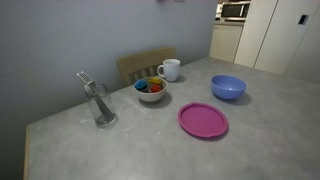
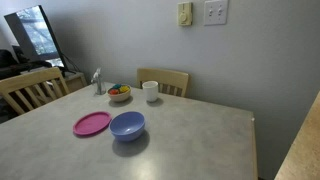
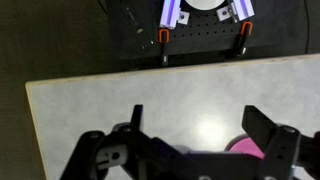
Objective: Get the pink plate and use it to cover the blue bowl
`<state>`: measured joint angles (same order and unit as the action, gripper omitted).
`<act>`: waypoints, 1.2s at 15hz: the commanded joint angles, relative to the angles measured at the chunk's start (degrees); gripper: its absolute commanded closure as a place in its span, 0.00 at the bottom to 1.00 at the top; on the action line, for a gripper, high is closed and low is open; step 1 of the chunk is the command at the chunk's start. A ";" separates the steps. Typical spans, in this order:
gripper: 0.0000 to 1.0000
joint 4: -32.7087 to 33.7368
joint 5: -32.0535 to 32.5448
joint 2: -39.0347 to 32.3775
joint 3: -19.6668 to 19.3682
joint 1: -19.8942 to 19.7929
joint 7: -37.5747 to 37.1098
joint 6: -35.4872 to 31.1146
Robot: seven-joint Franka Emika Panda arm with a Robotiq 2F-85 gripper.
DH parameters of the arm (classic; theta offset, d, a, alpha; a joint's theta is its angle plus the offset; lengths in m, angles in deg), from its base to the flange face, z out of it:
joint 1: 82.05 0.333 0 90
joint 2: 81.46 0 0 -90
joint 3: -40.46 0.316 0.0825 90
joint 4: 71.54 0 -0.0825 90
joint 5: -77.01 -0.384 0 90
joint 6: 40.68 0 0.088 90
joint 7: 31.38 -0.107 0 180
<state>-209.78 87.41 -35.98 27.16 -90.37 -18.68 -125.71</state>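
Observation:
The pink plate [image 1: 203, 121] lies flat on the grey table, empty, next to the blue bowl [image 1: 228, 87], which stands upright and uncovered. Both also show in an exterior view, the plate [image 2: 92, 123] beside the bowl [image 2: 127, 126]. The arm does not show in either exterior view. In the wrist view my gripper [image 3: 200, 125] is open and empty, high above the table, with a sliver of the pink plate [image 3: 245, 148] showing by its right finger.
A white bowl with colourful contents [image 1: 151, 90], a white mug [image 1: 170, 69] and a glass holding a utensil [image 1: 100, 105] stand at the back of the table. Wooden chairs [image 2: 163, 80] [image 2: 30, 90] stand at its edges. The table edge [image 3: 150, 78] crosses the wrist view.

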 commanded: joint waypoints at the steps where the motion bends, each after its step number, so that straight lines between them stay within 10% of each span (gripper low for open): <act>1: 0.00 0.12 0.11 0.01 -0.21 0.36 -0.20 0.14; 18: 0.00 12.06 5.06 -25.74 7.53 16.03 23.56 -16.70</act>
<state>-200.05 91.85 -56.75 32.63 -75.34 0.32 -140.73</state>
